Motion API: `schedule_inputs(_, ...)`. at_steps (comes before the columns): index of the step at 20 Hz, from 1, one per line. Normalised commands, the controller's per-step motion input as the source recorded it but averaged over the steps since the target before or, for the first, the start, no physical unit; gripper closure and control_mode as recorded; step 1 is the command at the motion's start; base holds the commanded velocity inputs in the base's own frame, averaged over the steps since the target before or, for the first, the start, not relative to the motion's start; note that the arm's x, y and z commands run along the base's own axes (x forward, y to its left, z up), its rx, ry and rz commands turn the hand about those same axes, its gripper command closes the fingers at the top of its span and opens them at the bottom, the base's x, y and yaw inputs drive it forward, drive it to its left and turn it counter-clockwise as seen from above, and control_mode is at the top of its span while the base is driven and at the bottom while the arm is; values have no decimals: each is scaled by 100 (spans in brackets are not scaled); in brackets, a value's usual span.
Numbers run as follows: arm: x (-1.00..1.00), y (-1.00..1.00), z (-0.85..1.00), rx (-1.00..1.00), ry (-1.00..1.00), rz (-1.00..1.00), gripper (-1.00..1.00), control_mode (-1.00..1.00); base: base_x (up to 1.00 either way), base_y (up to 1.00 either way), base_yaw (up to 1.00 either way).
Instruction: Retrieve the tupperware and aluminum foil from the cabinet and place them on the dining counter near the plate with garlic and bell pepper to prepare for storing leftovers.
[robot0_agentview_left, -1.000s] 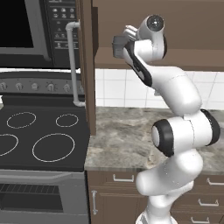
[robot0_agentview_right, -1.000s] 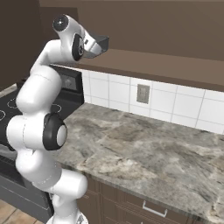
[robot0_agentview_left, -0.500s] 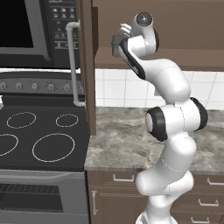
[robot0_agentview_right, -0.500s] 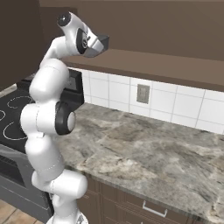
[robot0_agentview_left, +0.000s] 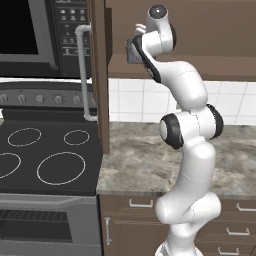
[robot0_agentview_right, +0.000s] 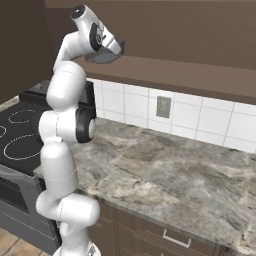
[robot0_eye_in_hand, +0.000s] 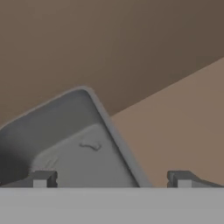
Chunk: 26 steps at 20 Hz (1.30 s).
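Observation:
A grey, shallow tupperware (robot0_eye_in_hand: 65, 144) with rounded corners lies on the brown cabinet shelf (robot0_eye_in_hand: 175, 131), just ahead of my gripper (robot0_eye_in_hand: 113, 179) and to its left. The two fingertips (robot0_eye_in_hand: 43, 178) stand far apart, open, with nothing between them. Seen from the base, the gripper (robot0_agentview_left: 131, 50) is raised at the upper cabinet (robot0_agentview_left: 200, 35), beside its swung-out door (robot0_agentview_left: 99, 75); from the other side the gripper (robot0_agentview_right: 116, 50) is at the cabinet's lower edge. The aluminum foil, the plate, the garlic, the bell pepper and the dining counter are out of view.
A black stove (robot0_agentview_left: 45, 155) with a microwave (robot0_agentview_left: 30, 35) above it stands to the left. A grey marble counter (robot0_agentview_right: 165, 175) runs below the cabinets, backed by white tiles with an outlet (robot0_agentview_right: 163, 107). Drawers (robot0_agentview_left: 135, 220) sit under the counter.
The arm's elbow has swung in and now stands more upright under the hand. The hand has stayed at the cabinet, with its jaws as wide as before.

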Motion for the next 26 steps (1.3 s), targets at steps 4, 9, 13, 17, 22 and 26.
schedule_inputs(4, 4, 0, -67, -2, 11, -8, -100, -100, 0, 0, 0)
schedule_inputs(9, 0, 0, -98, -2, 1, -8, -100, -100, 0, 0, 0)
schedule_inputs(13, 5, 6, -63, -1, 1, -8, 100, -100, 0, 0, 0)
schedule_inputs(17, 19, 4, -8, 0, 0, -4, 100, -100, 0, 0, 0)
schedule_inputs(22, 5, 0, 0, 0, 0, 0, 100, -100, 0, 0, 0)
schedule_inputs(26, -7, 0, -1, 0, -1, 0, 100, -100, 0, 0, 0)
